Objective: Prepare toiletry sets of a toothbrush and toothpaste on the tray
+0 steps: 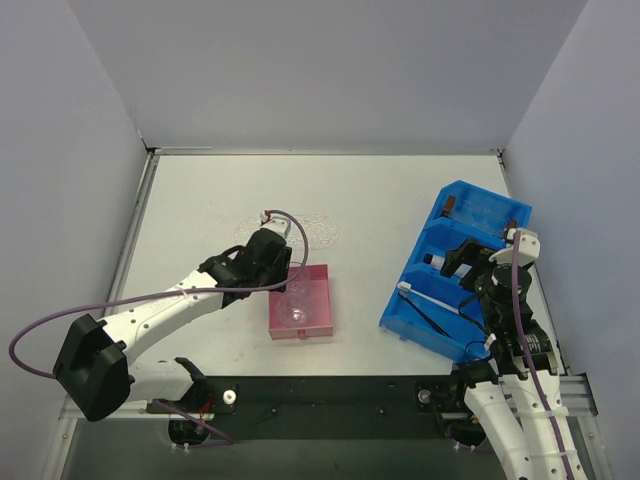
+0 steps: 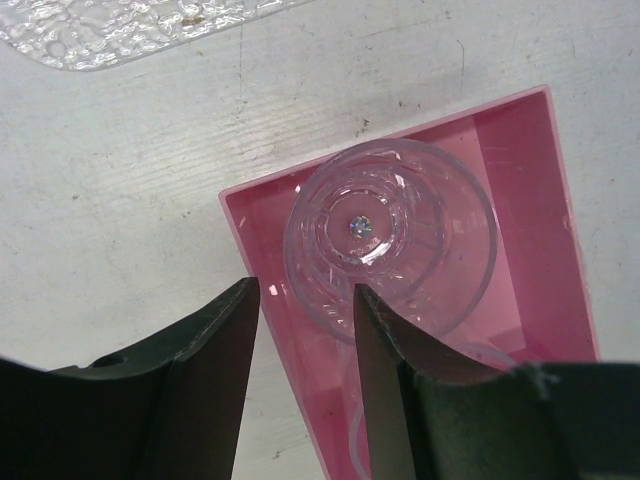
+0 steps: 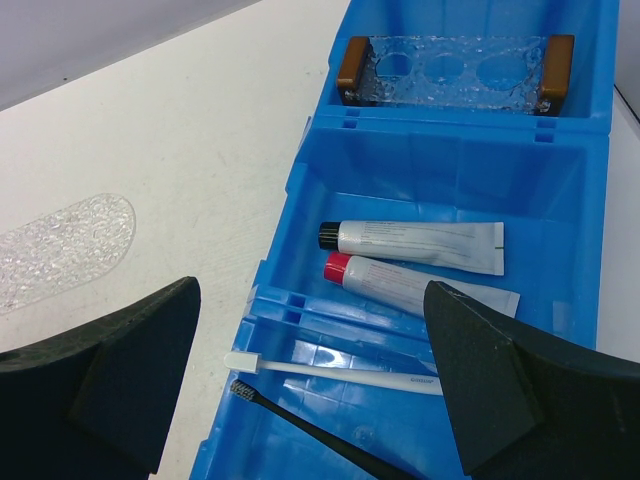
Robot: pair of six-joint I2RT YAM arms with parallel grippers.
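1. The right end effector [image 3: 310,300], spread wide and empty, hangs above two toothpaste [image 3: 420,243] tubes in the blue bin [image 3: 330,190].
2. The tubes look light, soft and slick; grip near the stiffer cap.
3. The toothbrushes [image 3: 340,372] lie nearer it; the bin walls may crowd the fingers.
4. The left end effector [image 2: 305,300], half-open, straddles a cup [image 2: 390,240] rim; the tray [image 2: 130,30] lies beyond on the surface.

Clear bumpy oval plastic tray [image 3: 60,245] lying flat on desk [image 3: 200,120], two white toothpaste tubes [image 3: 420,240], two slim toothbrushes [image 3: 330,372] lying in blue bin [image 3: 440,155]

Left hand [image 2: 302,300] extends forward, fingers slightly parted; right hand [image 3: 312,300] hangs, fingers spread wide.
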